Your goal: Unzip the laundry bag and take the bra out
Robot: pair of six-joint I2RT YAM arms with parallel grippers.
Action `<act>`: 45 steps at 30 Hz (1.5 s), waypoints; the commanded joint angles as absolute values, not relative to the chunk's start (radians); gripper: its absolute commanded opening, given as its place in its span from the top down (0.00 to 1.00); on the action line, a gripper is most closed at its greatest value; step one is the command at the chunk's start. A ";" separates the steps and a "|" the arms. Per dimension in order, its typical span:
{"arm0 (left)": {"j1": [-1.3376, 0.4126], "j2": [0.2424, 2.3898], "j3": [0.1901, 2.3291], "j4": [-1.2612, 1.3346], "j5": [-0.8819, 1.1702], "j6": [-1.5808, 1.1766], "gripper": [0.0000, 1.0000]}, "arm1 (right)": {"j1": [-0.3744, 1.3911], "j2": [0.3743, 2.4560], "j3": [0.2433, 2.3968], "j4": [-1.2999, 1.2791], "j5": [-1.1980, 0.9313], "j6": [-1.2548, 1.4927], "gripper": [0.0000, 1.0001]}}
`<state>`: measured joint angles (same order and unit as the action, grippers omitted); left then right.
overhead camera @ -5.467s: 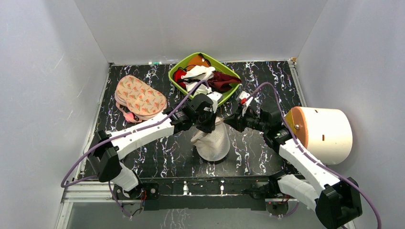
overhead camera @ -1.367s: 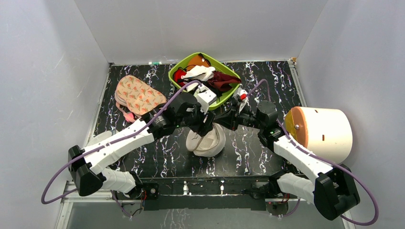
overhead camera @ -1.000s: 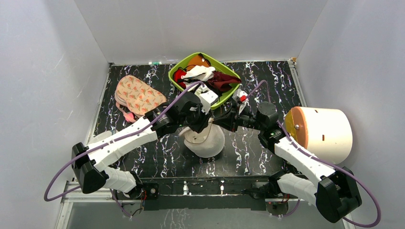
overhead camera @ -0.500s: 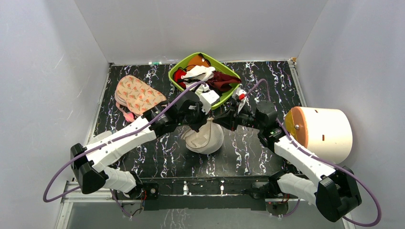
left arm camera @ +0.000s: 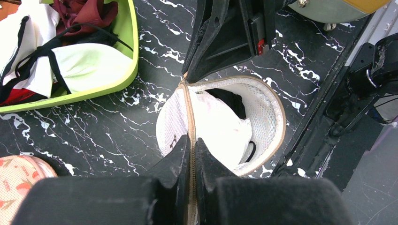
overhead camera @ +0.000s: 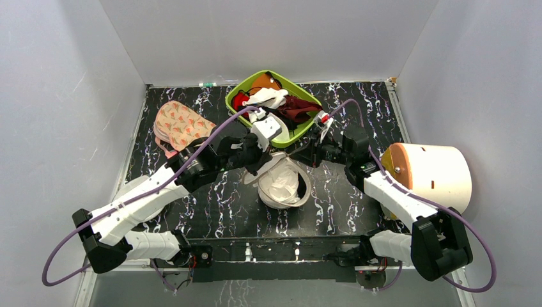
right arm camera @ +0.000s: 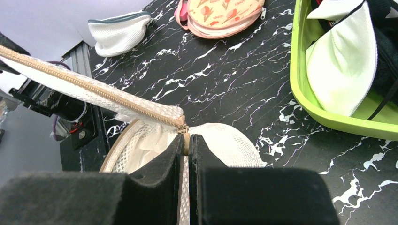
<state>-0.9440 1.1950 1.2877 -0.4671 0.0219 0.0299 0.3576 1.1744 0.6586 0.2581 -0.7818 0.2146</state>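
The cream-white mesh laundry bag (overhead camera: 300,192) lies mid-table with its zip largely undone and its mouth gaping. A white padded bra (overhead camera: 279,184) with a black strap lies inside and also shows in the left wrist view (left arm camera: 220,129). My left gripper (overhead camera: 261,163) is shut on the bag's tan zip tape (left arm camera: 190,117) at the open edge. My right gripper (overhead camera: 294,153) is shut on the zip pull (right arm camera: 186,137) at the bag's far side (right arm camera: 230,140). The loose zip tape stretches taut between the two grippers.
A green basket (overhead camera: 300,87) of clothes stands just behind the bag. The peach printed case (overhead camera: 182,125) lies at the back left. A white cylinder with an orange face (overhead camera: 428,179) lies at the right. A small white mesh pouch (right arm camera: 119,30) sits near the left front edge.
The bag was bunched up and lifted between the grippers. It now has its mouth pulled wide, the bra exposed. My left gripper has drawn back to the left.
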 commanded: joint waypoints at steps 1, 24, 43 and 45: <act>-0.944 1.126 1.253 -0.425 0.008 0.044 1.00 | 0.335 1.178 0.703 0.247 -0.832 0.166 1.00; -0.956 1.323 1.326 -0.544 -0.043 0.086 0.82 | 0.422 1.084 0.686 0.343 -0.983 0.176 1.00; -0.970 1.140 1.358 -0.646 0.117 0.175 1.00 | 0.412 1.200 0.726 0.297 -0.943 0.140 1.00; -0.970 1.141 1.359 -0.641 0.112 0.157 1.00 | 0.412 1.220 0.740 0.283 -0.959 0.140 1.00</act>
<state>-0.9646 1.1671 1.3079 -0.6178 0.0605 0.1596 0.4191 1.1904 0.6842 0.2802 -0.9661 0.1631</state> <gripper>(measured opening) 0.022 0.042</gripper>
